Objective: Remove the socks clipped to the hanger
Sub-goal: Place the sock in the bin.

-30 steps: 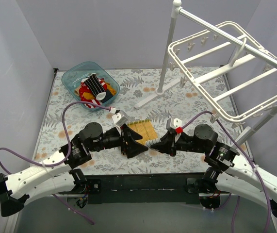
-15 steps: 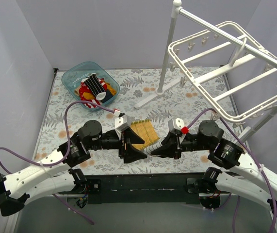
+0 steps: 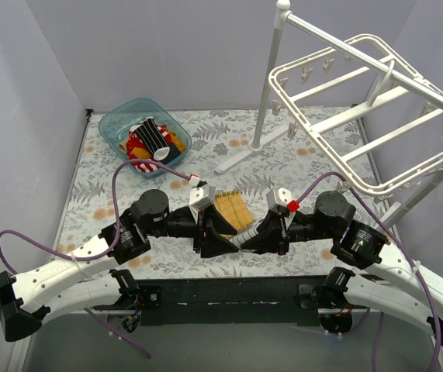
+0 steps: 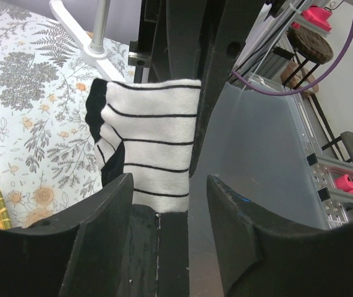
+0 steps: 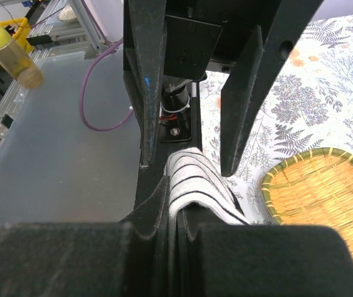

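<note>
A white sock with thin black stripes (image 4: 154,142) is stretched between my two grippers over the table's near edge. My right gripper (image 5: 176,207) is shut on one end of it (image 5: 198,182). My left gripper (image 4: 167,213) faces it, open, its fingers (image 4: 96,241) on either side of the sock's free end, with a gap on the right side. In the top view both grippers meet near the middle front, left (image 3: 225,239) and right (image 3: 250,237). The white hanger (image 3: 361,108) hangs at the back right, and no sock shows on its clips.
A teal bin (image 3: 120,116) at the back left holds several socks (image 3: 150,143). A yellow woven mat (image 3: 231,208) lies just behind the grippers. The white pole stand (image 3: 271,77) rises at the back, its foot (image 3: 240,155) on the floral cloth.
My left gripper has moved right to the right gripper, and its jaws have narrowed around the sock's free end. My right gripper has moved slightly toward the front, still holding the sock.
</note>
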Available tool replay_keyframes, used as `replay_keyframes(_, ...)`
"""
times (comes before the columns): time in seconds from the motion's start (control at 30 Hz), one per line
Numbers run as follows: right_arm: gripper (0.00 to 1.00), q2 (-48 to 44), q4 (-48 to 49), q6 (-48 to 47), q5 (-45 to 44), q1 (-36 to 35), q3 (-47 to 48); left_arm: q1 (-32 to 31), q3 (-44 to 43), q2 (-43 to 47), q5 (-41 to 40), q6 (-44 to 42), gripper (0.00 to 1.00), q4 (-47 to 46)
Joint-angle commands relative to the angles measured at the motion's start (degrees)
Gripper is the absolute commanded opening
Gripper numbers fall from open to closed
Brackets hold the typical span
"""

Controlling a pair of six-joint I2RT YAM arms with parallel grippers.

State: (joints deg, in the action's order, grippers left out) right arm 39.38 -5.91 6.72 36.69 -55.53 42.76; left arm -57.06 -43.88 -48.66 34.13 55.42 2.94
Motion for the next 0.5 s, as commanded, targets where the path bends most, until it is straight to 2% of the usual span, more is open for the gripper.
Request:
replay_keyframes(0.0, 0.01, -0.4, 2.4, 0.9, 1.1, -0.3, 2.1, 0.1, 0.0, -0.4, 1.9, 0.2, 0.4, -2.6)
replay_keyframes(0.13, 0.01, -0.4, 2.6, 1.1, 0.7, -0.3, 2.2, 0.1, 0.0, -1.0, 1.9, 0.5, 0.16, -2.6)
replay_keyframes(0.37, 0.03, -0.5, 3.0, 1.4, -0.5, -0.2, 2.1, 0.1, 0.5, -0.9, -0.6, 1.0, 0.05, -4.2)
replay_keyframes(0.47, 0.23, -0.6, 1.9, 1.3, -2.9, -0.3, 2.1, 0.2, 0.9, -0.2, -5.5, 2.1, 0.0, -4.1)
